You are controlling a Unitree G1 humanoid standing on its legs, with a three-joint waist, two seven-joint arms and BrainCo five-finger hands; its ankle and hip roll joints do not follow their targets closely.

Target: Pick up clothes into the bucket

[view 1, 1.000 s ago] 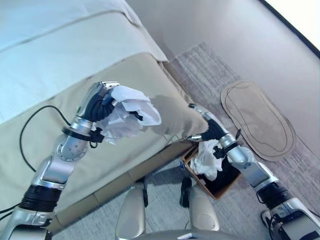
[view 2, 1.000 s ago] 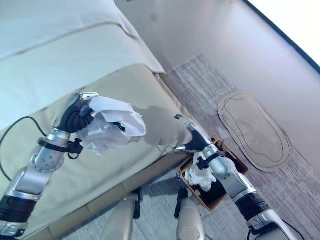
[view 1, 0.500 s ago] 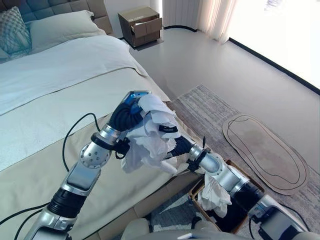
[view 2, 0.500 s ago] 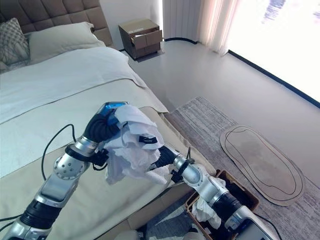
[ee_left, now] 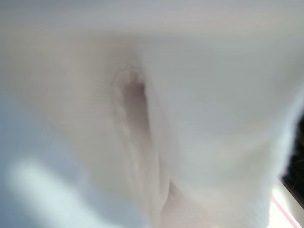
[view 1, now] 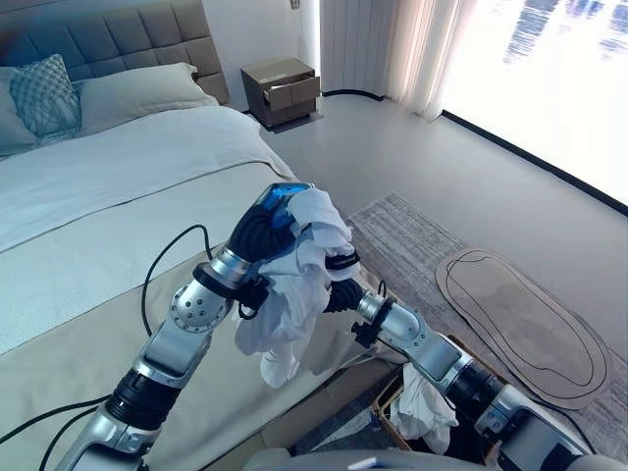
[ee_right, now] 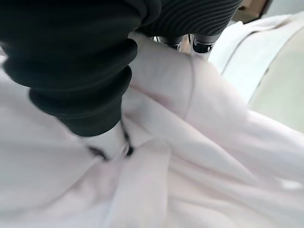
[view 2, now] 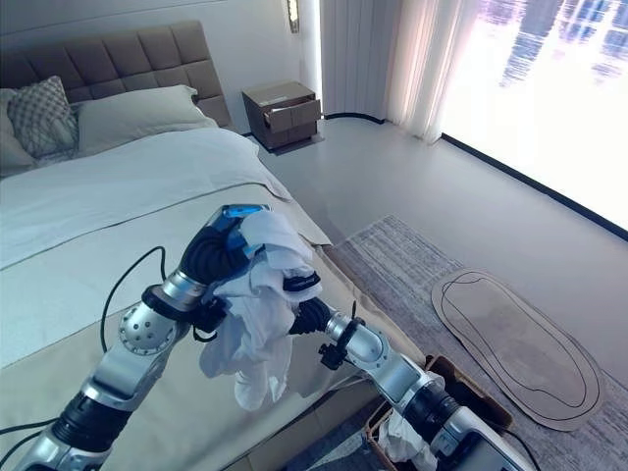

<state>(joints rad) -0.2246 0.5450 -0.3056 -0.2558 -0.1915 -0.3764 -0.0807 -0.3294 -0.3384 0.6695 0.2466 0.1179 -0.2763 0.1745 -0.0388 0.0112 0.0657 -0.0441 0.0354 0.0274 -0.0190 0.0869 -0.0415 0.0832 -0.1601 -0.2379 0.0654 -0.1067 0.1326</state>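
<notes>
Bed [view 1: 118,196]: white sheet and beige cover, pillows at the headboard; takes up the robot's left side of the scene.
Rug [view 1: 412,235]: grey, on the floor beside the bed, with an oval mat [view 1: 520,319] lying on it.
White garment [view 1: 294,285]: lifted clear of the bed, bunched over the left hand, its loose end hanging down above the bed's edge.
Bucket [view 1: 397,392]: brown, on the floor at the bed's foot corner; white cloth [view 1: 424,407] hangs over its rim.
Nightstand [view 1: 282,90]: against the far wall.
Left hand [view 1: 270,221]: raised, wrapped in the garment; fingers closed on it.
Right hand [view 1: 339,292]: reaches into the hanging garment from below; fingers at the cloth, partly open; whether they are closing cannot be told.
</notes>
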